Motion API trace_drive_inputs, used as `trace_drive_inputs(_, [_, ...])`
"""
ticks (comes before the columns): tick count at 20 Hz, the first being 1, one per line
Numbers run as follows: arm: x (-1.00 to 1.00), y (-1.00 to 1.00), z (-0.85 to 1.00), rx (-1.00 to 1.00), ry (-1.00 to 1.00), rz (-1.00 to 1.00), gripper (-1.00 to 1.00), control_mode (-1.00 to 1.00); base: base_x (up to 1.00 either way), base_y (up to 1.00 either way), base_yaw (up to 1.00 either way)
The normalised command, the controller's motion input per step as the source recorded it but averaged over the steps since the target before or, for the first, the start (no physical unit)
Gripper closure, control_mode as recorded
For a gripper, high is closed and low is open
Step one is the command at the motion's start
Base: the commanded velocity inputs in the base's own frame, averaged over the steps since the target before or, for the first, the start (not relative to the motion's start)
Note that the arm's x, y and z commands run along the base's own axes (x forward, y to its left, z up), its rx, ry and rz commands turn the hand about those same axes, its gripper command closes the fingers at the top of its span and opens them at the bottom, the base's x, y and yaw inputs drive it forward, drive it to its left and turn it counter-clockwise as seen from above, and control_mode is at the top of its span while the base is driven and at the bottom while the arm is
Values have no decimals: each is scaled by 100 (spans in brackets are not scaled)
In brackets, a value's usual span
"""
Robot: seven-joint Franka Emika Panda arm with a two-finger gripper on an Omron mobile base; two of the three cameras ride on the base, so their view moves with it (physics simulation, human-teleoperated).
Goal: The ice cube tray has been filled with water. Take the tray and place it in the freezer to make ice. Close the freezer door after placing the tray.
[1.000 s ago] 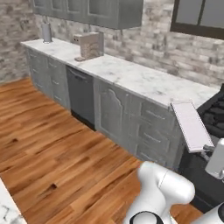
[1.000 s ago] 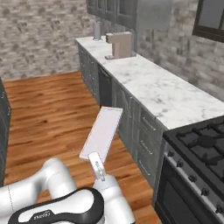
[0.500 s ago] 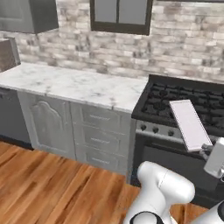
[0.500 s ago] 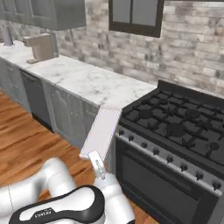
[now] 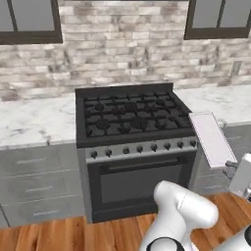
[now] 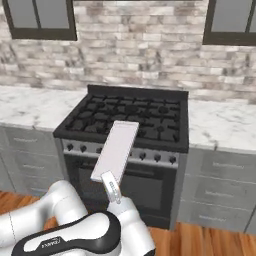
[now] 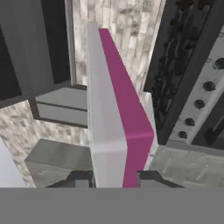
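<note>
My gripper [image 6: 107, 177] is shut on one short end of the ice cube tray [image 6: 116, 149], a thin pale slab held in the air in front of the stove. From the left base the tray [image 5: 212, 138] slants up from the gripper [image 5: 229, 165] at the right edge. In the hand view the tray [image 7: 111, 118] stands edge-on between the two dark fingertips, grey on one face and magenta on the other, and the gripper [image 7: 114, 177] clamps its near end. The freezer and the freezer door are out of view.
A black gas stove [image 5: 128, 115] with an oven door [image 5: 139, 180] faces the base. Marble counters [image 6: 222, 127] over grey drawers flank it. Behind are a brick wall and dark-framed windows [image 5: 29, 22]. Wood floor [image 5: 59, 235] lies below.
The base has swung round: the counter run with the dishwasher slid off to the left and the stove now sits centred. The tray stays gripped the same way.
</note>
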Motion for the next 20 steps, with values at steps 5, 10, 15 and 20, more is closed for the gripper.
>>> trace_drive_inputs(5, [0,0,0,0,0,0,100,100,0,16,-83])
trace_drive_inputs(10, [0,0,0,0,0,0,100,100,0,23,-82])
trace_drive_inputs(15, [0,0,0,0,0,0,100,100,0,29,-79])
trace_drive_inputs(20, [0,0,0,0,0,0,100,100,0,30,-79])
